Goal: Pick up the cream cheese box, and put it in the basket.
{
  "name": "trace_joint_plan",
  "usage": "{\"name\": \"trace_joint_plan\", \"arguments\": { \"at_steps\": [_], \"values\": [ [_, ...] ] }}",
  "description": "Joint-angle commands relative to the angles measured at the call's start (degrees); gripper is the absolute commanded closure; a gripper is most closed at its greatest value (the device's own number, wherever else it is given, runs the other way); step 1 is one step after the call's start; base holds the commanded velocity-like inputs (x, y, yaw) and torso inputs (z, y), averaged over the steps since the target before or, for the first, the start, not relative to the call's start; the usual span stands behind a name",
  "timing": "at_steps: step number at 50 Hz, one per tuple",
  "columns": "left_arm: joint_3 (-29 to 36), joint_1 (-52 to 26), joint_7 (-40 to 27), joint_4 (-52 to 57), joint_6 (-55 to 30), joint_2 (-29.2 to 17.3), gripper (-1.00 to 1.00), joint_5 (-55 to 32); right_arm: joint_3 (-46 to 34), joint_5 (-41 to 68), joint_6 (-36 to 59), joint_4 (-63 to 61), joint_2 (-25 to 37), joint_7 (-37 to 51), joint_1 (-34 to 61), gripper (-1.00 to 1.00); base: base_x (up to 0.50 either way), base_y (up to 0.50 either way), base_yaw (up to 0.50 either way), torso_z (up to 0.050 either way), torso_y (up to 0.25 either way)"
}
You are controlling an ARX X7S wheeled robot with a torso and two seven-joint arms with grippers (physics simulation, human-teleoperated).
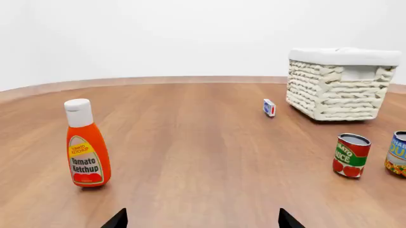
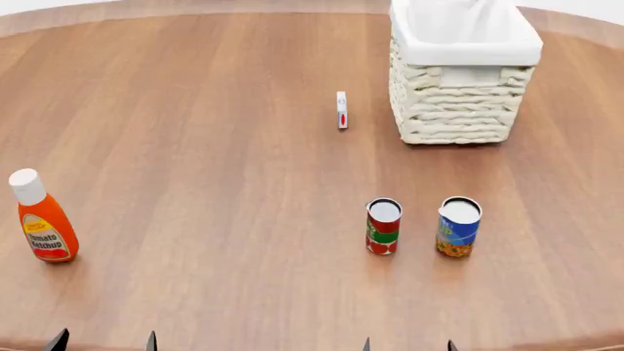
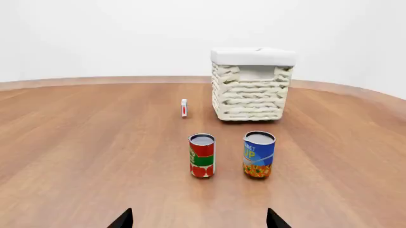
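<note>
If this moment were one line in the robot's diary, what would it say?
stage: not started | cream cheese box: on edge on table, left of basket, apart | left claw: open, empty | right claw: open, empty

Ketchup bottle [image 2: 41, 219] upright; red-green can [image 2: 383, 226] beside blue can [image 2: 458, 226].

The head view looks down from the near edge of the surface [image 2: 195, 146]; both wrist views look low across it, sharing the basket [image 1: 333, 90].
</note>
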Motion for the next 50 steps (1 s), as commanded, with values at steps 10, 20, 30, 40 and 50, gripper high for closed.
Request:
{"name": "trace_joint_plan", "arguments": {
  "at_steps": [10, 20, 30, 40, 50],
  "values": [
    [3.0, 0.0, -4.9, -1.2, 4.5, -2.0, -1.0, -2.6, -3.7, 1.2, -1.4, 1.5, 2.3, 4.0, 0.5, -1.0, 0.0, 0.0, 0.0, 0.0, 0.0],
    [4.2, 3.0, -7.2, 10.9, 0.6, -4.5, -1.0, -0.8, -5.0, 1.8, -0.1, -8.8, 3.8, 5.3, -2.2, -1.0, 0.0, 0.0, 0.0, 0.0, 0.0],
    [5.4, 8.6, -8.7, 32.1, -2.0, -6.4, -1.0, 1.8, -5.8, 2.4, 6.4, -29.5, 5.4, 6.7, -6.2, -1.0, 0.0, 0.0, 0.0, 0.0, 0.0],
    [6.7, 11.1, -9.5, 40.7, -4.0, -7.8, -1.0, 4.5, -6.9, -0.4, 7.9, -39.8, 6.6, 9.2, -8.2, -1.0, 0.0, 0.0, 0.0, 0.0, 0.0],
    [7.6, 11.3, -10.4, 39.9, -2.3, -8.6, -1.0, 5.3, -7.4, 0.9, 7.7, -40.8, 7.1, 10.0, -8.6, -1.0, 0.0, 0.0, 0.0, 0.0, 0.0]
  ]
}}
